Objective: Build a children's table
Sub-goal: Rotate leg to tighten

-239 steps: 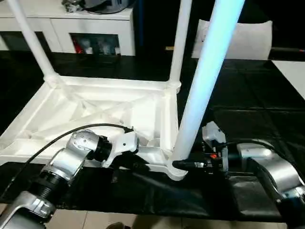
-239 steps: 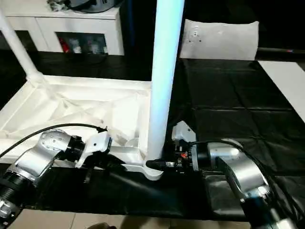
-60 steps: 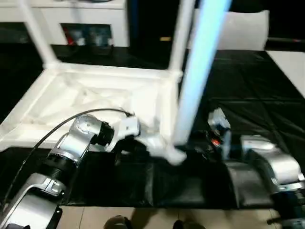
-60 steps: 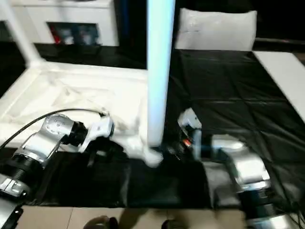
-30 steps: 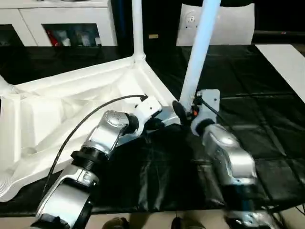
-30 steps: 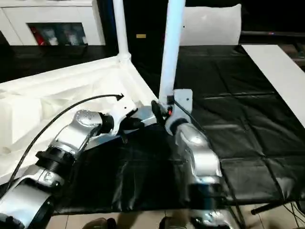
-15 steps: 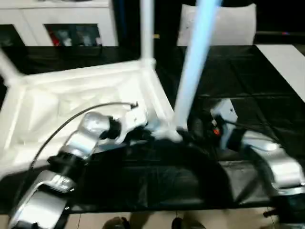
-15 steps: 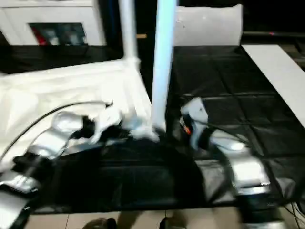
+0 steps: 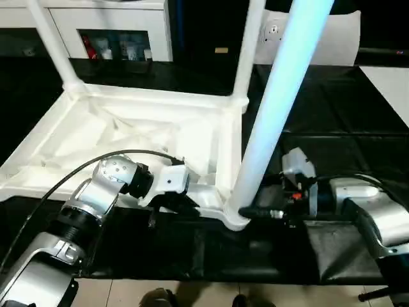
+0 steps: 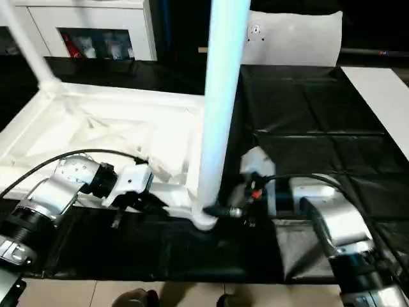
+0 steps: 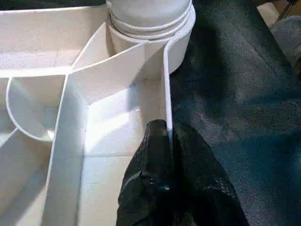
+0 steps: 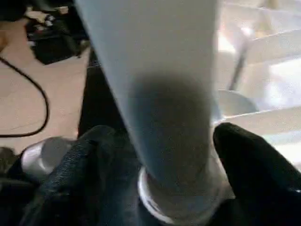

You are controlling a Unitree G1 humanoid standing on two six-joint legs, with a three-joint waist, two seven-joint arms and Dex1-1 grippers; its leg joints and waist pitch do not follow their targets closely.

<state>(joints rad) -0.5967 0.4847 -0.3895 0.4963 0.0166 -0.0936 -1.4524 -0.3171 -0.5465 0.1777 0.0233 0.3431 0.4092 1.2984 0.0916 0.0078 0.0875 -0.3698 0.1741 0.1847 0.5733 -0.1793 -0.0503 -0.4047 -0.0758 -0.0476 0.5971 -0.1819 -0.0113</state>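
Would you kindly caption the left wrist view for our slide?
Left gripper shut on the rim of the upturned tabletop, just below the corner socket holding a leg.

A black-covered table (image 9: 332, 134) — the upturned white tabletop (image 9: 128, 137) lies directly on it.

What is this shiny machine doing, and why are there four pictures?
It is a robot with two silver arms, building a small white table. Two pictures come from cameras on its head; the other two come from cameras on its wrists. The tabletop lies upside down on a black cover. The left end effector pinches the tabletop's thin edge wall. The right end effector has its black fingers on either side of the nearest leg, low down where it enters the corner socket.
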